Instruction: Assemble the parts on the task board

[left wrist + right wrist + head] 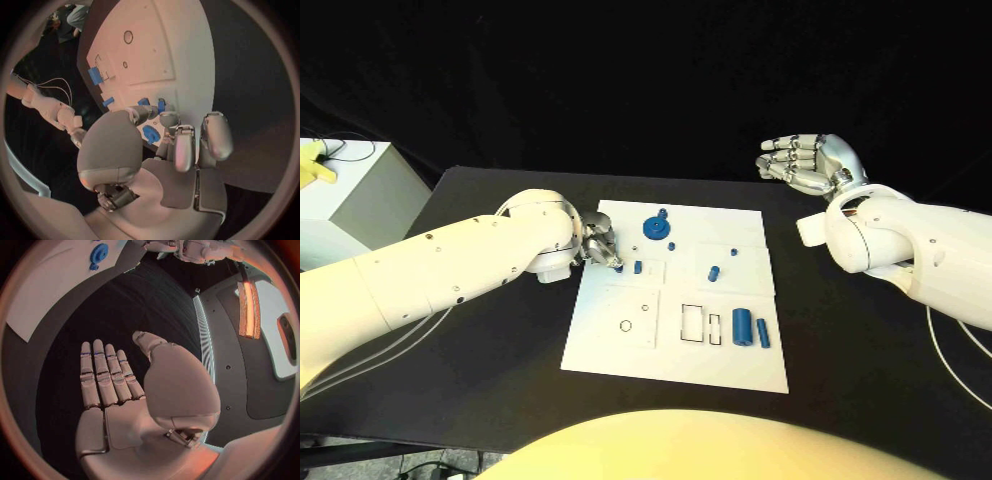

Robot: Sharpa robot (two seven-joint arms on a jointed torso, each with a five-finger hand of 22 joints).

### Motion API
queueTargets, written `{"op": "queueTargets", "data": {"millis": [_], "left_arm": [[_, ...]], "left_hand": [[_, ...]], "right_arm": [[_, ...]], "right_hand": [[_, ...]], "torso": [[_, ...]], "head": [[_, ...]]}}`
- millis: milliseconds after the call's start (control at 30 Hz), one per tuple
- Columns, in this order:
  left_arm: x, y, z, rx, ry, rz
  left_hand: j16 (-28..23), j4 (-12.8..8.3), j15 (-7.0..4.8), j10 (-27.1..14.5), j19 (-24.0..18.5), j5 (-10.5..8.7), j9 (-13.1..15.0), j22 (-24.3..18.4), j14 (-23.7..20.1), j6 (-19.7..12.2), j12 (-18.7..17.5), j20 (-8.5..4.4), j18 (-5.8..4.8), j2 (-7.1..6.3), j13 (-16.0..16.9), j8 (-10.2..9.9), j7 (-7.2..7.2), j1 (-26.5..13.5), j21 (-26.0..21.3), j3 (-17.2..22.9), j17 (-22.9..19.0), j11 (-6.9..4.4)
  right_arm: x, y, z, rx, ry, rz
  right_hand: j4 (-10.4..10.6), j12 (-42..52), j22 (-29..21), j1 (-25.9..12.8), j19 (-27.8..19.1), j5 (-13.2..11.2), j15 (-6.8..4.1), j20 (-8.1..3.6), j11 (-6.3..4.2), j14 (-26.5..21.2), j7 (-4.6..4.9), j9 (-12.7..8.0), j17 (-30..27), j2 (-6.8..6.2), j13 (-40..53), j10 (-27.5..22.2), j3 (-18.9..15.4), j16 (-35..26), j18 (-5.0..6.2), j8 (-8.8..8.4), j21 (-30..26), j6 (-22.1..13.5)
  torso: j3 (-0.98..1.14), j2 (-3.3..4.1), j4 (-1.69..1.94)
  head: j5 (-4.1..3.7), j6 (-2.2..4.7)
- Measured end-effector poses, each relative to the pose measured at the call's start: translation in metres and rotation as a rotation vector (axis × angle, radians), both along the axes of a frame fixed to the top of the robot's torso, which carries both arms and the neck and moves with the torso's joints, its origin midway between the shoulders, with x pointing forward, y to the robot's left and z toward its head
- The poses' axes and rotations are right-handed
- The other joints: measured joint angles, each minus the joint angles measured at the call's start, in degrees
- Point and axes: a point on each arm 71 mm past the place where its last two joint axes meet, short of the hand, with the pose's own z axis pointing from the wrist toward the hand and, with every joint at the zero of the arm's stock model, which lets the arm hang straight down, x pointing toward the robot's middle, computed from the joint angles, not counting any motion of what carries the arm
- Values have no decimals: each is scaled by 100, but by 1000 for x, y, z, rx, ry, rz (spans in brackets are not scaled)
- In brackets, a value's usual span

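The parts look like small hard plastic pieces, light and stiff, probably a little slick, so I judge each is best pinched across its narrow sides with fingertips, not pressed from above. They are blue: a round gear-like disc (655,228) at about 12 o'clock on the white board (675,345), a tiny peg (638,267) near the centre at 10 o'clock, another small piece (713,271) toward 2 o'clock, and two upright-looking cylinders (743,327) at 4 o'clock beside rectangular slots. The board lies flat in the middle of the black table (862,350). The left hand (599,245) hangs over the board's 10 o'clock edge, fingers curled down close to the peg; they grasp a small blue piece. The right hand (805,160) is raised well clear at 2 o'clock off the board, fingers loosely spread and holding nothing.
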Motion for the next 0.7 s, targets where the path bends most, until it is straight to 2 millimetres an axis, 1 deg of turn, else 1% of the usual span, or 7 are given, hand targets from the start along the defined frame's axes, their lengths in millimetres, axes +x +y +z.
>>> {"op": "queueTargets", "data": {"millis": [100, 200, 333, 400, 700], "left_arm": [[0, 0, 0, 2, 2, -2], [0, 1, 0, 4, 5, -3], [-1, 1, -1, 6, 7, -5], [-1, 1, -1, 7, 8, -6], [-1, 2, -1, 8, 10, -7]], "left_hand": [[0, 0, -20, 0, 0, 0, 0, 0, -20, 0, 0, 0, 0, 14, 0, 0, 0, -32, 0, 0, 0, 0], [0, 0, -20, 0, 0, 0, 1, 0, -20, 0, 0, 0, 0, 8, 0, 18, 0, -38, 0, 0, 0, 0], [0, 0, -20, 0, 2, 31, 1, 1, -21, 0, 0, -2, 0, 4, 1, 25, 0, -42, 0, 0, 0, 0], [0, 0, -20, 0, 21, 31, 1, 8, -20, 0, 0, -21, 0, 1, 10, 25, 0, -46, 0, 0, 0, 1], [0, 0, -20, -1, 21, 32, 3, 8, -21, 1, 0, -21, 0, -19, 11, 25, -1, -66, 0, 0, 0, 1]], "right_arm": [[0, 0, 0, 0, 0, 0], [0, 0, 0, 0, 0, 0], [0, 0, 0, 0, 1, 0], [0, 0, 0, 0, 1, 0], [0, 0, 0, 0, 1, 1]], "right_hand": [[0, 0, 0, 0, 0, 0, 0, 0, 0, 0, 0, 0, 0, 0, 0, 0, 0, 0, 0, 0, 0, 0], [0, 0, 0, 0, 0, 0, 0, 0, 0, 0, 0, 0, 0, 0, 0, 0, 0, 0, 0, 0, 0, 0], [0, 0, 0, 0, 0, 0, 0, 0, 0, 0, 0, 0, 0, 0, 0, 0, 0, 0, 1, 0, 0, 0], [0, 0, 0, 0, 0, 0, 0, 0, 0, 0, 0, 0, 0, 0, 0, 0, 0, 0, 0, 0, 0, 0], [0, 0, 0, 0, 0, 0, 0, 0, 0, 0, 0, 0, 0, 0, 0, 0, 0, 0, 0, 0, 0, 0]], "torso": [[0, -1, 0], [-4, -1, 1], [-3, -1, 1], [-5, -1, 2], [-7, -1, 2]], "head": [[5, 0], [7, 0], [7, 0], [7, 0], [13, 0]]}}
